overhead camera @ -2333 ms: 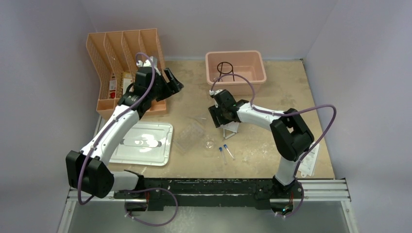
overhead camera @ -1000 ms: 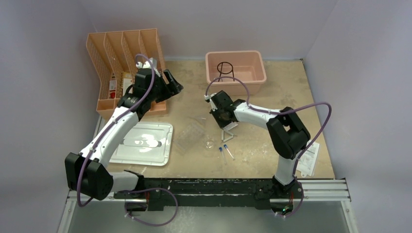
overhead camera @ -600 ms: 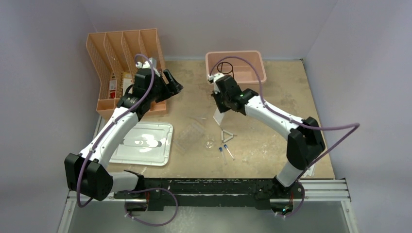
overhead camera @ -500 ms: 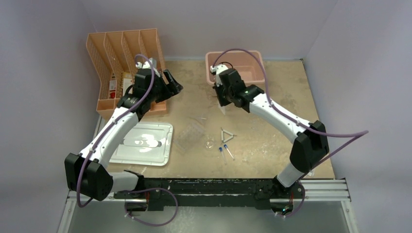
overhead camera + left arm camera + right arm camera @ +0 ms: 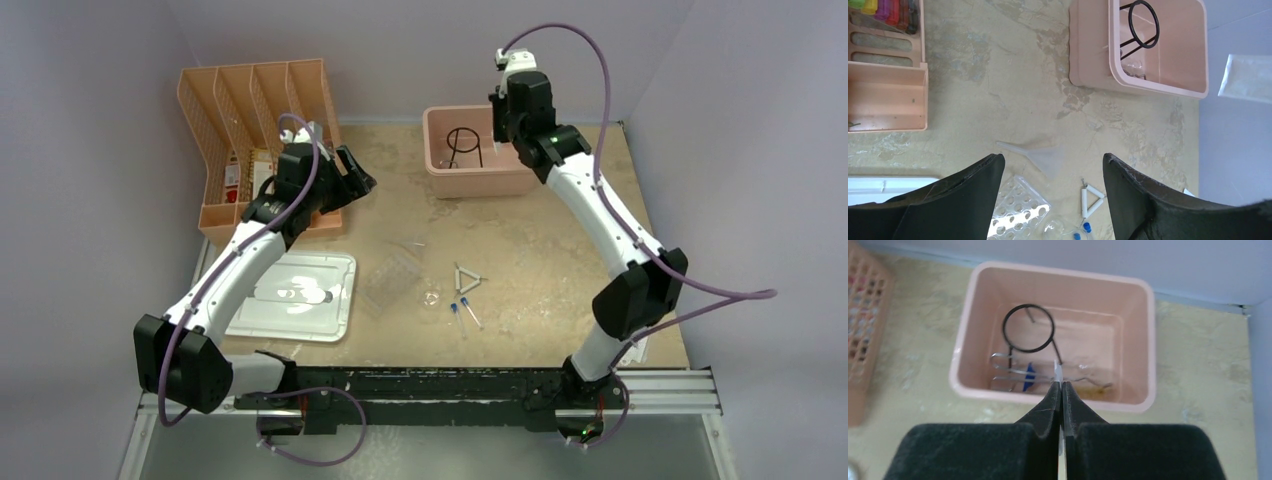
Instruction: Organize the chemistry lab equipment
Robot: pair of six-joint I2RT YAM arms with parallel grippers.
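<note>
The right arm [image 5: 600, 212] reaches to the upper centre of the frame, close to the back wall. The right gripper [image 5: 1062, 385] is pinched narrow on a thin white sheet [image 5: 1248, 77] above the pink bin [image 5: 1108, 402]. The left arm [image 5: 235, 262] bends toward the upper left, and the left gripper [image 5: 1052, 160] is spread wide over open tabletop. The black wire ring tripod [image 5: 1029, 335] stands in the bin, where the items beneath it are hard to make out. Blue-capped vials [image 5: 460, 312] lie mid-frame.

Ring tripod [image 5: 1028, 351] in the far bin [image 5: 470, 182], rack [image 5: 215, 120] far left, vials [image 5: 454, 309] right of the well tray [image 5: 388, 280]
</note>
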